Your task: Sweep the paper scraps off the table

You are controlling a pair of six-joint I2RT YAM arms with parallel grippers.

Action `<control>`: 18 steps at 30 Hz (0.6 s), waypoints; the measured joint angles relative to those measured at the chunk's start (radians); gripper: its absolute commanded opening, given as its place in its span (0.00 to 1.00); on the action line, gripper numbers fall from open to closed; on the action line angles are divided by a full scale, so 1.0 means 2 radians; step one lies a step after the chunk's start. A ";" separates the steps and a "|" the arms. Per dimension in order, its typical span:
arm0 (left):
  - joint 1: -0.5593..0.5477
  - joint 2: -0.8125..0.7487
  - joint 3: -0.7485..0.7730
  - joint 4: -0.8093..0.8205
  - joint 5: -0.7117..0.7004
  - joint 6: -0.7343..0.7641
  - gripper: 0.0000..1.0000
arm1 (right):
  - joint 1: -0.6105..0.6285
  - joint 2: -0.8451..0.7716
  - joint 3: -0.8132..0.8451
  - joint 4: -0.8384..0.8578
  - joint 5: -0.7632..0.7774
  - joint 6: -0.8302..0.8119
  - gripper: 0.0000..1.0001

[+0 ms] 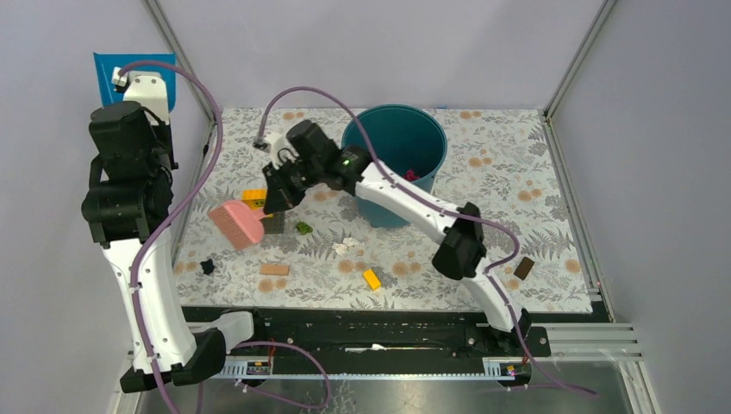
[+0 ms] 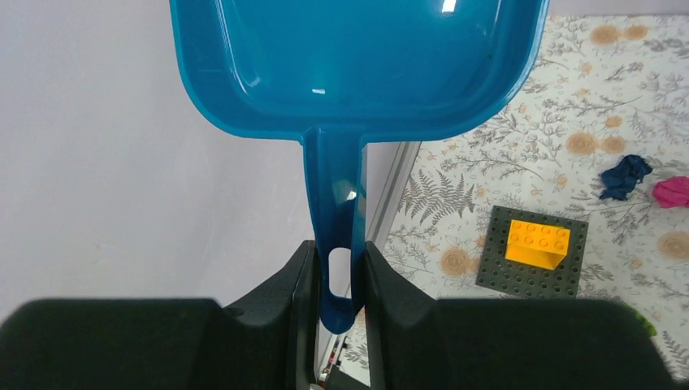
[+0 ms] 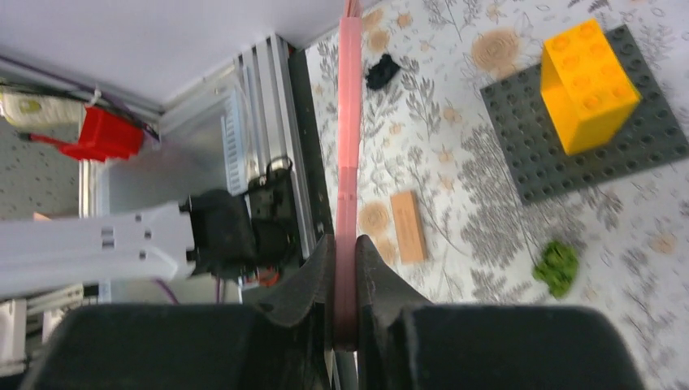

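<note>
Scraps first: a crumpled green paper wad (image 1: 303, 228) and a white one (image 1: 347, 246) sit mid-left on the floral-patterned table (image 1: 517, 172). A black wad (image 1: 207, 266) lies near the left edge. The left wrist view also catches a dark blue wad (image 2: 626, 175) just beside a magenta one (image 2: 673, 192).

The pink plastic hand brush (image 1: 234, 224) is off to the left of the green wad, its flat handle pinched tight in the right gripper (image 3: 346, 268). The left gripper (image 2: 337, 276) is clamped on the handle of the glossy blue plastic dustpan (image 2: 357, 65), which is held up by the left wall, well apart from every scrap.

So imo the pan has to come down lip-flat on the table first, or the brush has nothing to sweep into. Then low, short strokes, since those wads look light and will probably roll. Steer round the grey studded baseplate with the yellow brick (image 3: 589, 85) and the tan rectangular block (image 3: 408, 226). The teal plastic bucket (image 1: 396, 164) behind looks like the dump spot.
</note>
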 measured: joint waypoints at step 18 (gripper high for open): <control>0.042 -0.016 0.013 -0.027 0.106 -0.008 0.00 | 0.117 0.146 0.069 0.189 0.157 0.094 0.00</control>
